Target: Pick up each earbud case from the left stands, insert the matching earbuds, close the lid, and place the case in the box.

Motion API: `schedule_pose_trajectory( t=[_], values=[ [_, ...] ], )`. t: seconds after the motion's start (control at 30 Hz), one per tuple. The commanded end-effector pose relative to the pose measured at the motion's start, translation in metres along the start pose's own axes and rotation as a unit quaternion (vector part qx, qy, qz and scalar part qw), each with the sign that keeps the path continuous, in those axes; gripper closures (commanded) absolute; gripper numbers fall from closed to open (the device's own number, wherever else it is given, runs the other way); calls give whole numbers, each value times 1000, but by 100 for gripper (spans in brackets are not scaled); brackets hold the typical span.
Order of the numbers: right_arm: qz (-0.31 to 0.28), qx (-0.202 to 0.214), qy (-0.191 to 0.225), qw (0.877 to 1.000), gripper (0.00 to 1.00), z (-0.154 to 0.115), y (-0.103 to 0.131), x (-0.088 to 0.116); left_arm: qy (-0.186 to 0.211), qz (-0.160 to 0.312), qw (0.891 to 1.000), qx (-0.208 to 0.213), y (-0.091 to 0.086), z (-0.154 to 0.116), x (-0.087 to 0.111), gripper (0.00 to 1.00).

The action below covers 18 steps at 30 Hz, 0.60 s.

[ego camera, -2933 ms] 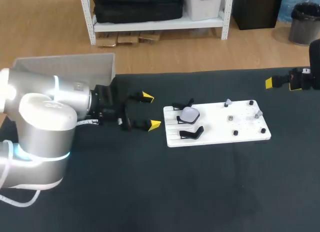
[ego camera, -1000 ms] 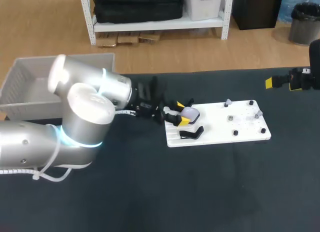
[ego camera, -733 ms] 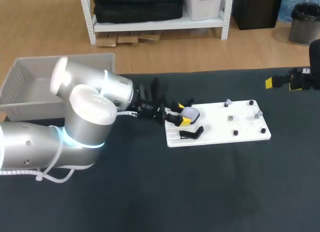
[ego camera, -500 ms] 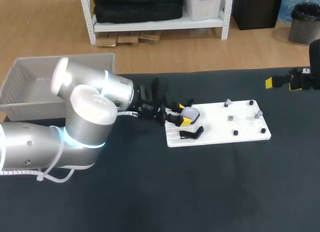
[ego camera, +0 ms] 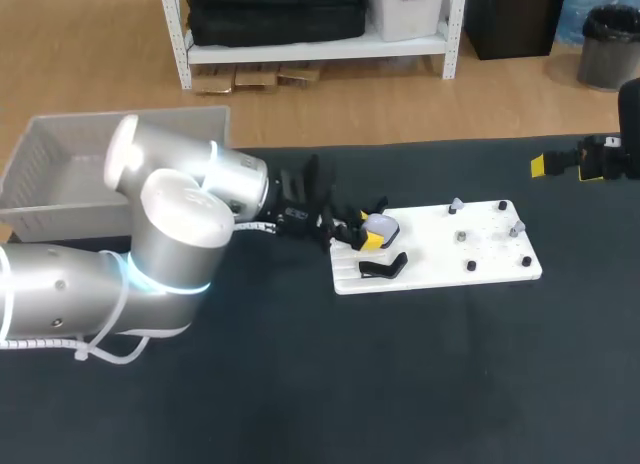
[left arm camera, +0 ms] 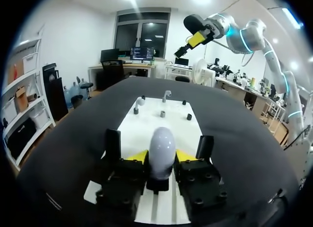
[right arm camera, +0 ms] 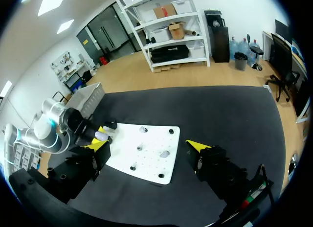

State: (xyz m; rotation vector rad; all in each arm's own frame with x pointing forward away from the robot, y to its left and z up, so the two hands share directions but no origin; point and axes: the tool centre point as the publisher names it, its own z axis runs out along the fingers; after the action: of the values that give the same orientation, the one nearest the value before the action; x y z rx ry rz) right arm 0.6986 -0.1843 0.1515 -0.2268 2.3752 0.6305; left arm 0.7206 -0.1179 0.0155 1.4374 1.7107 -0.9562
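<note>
The left gripper [left arm camera: 161, 157] is clamped on the pale earbud case [left arm camera: 162, 145], which sits in its stand [ego camera: 377, 203] at the nine o'clock end of the white board [ego camera: 492, 254]. The right gripper [right arm camera: 147, 145] hangs open, far off at three o'clock. That rounded case may squirt free if lifting snags the stand.

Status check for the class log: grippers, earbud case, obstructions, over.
Left gripper shut on earbud case, over white board. Right gripper open, off aside. Nothing obstructing.

The black table [ego camera: 420, 384] lies evenly lit.
</note>
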Motion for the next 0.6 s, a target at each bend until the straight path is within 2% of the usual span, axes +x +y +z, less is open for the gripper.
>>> schedule_pose_trajectory(
  t=[0.03, 0.07, 0.27, 0.6],
  values=[
    [-1, -1, 0, 1000, 0, 0, -1, 0, 1, 0, 1000, 5, 4, 2, 1, 93],
    [-1, -1, 0, 1000, 0, 0, -1, 0, 0, 0, 1000, 5, 4, 2, 1, 100],
    [-1, -1, 0, 1000, 0, 0, -1, 0, -1, 4, 1000, 7, 3, -1, -1, 100],
    [-1, -1, 0, 1000, 0, 0, -1, 0, -7, 38, 999, -1, 0, -28, -27, 100]
  ],
)
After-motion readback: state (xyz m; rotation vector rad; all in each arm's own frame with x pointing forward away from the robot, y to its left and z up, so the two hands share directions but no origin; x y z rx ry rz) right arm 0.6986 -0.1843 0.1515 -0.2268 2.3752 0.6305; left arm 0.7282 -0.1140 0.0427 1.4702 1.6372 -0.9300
